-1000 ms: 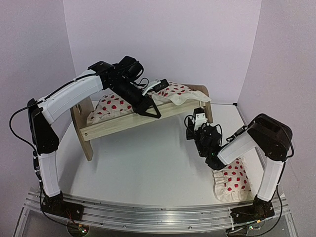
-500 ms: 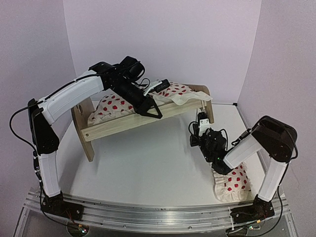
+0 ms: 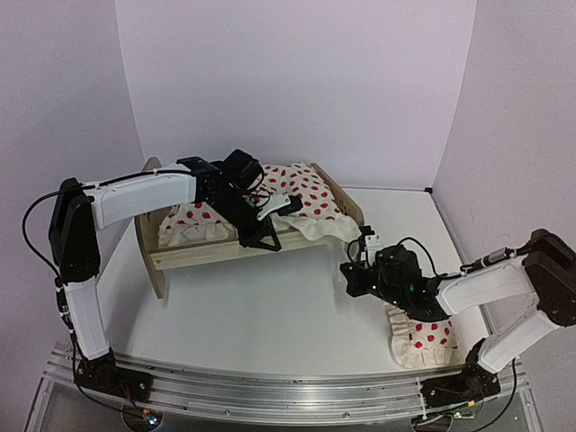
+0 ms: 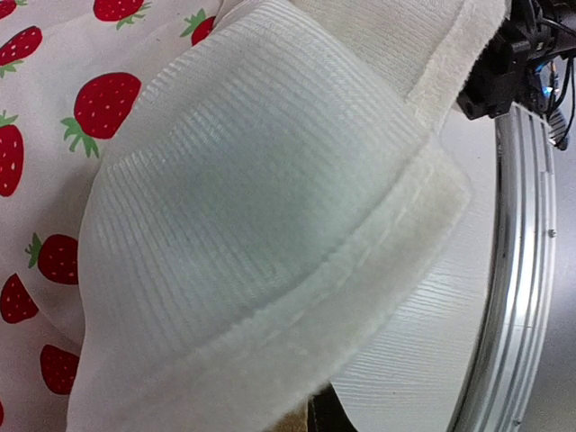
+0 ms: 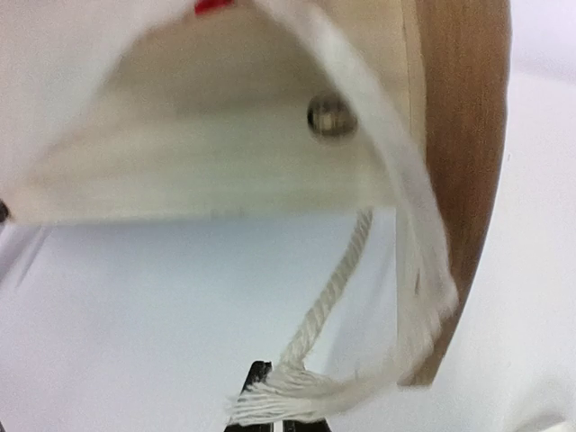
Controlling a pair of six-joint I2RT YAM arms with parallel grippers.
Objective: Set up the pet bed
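The pet bed is a light plywood frame at the middle left, with its taller end board on the left. A cream, red-spotted blanket covers its top and hides the mattress. My left gripper holds the bed up by its front rail, behind the blanket's white edge, which fills the left wrist view and hides the fingers. My right gripper sits low by the bed's right end, shut on the frayed tassel of a twisted cord. That cord hangs from under the side rail.
A red-spotted pillow lies on the table at the right, under my right forearm. The bed's lower end board stands just right of the cord. Purple walls close in the back and both sides. The metal base rail runs along the near edge.
My right gripper shut on the cord's tassel and swung down and nearer. The left arm dropped lower and forward with the bed, and the bed now sits lower and nearer.
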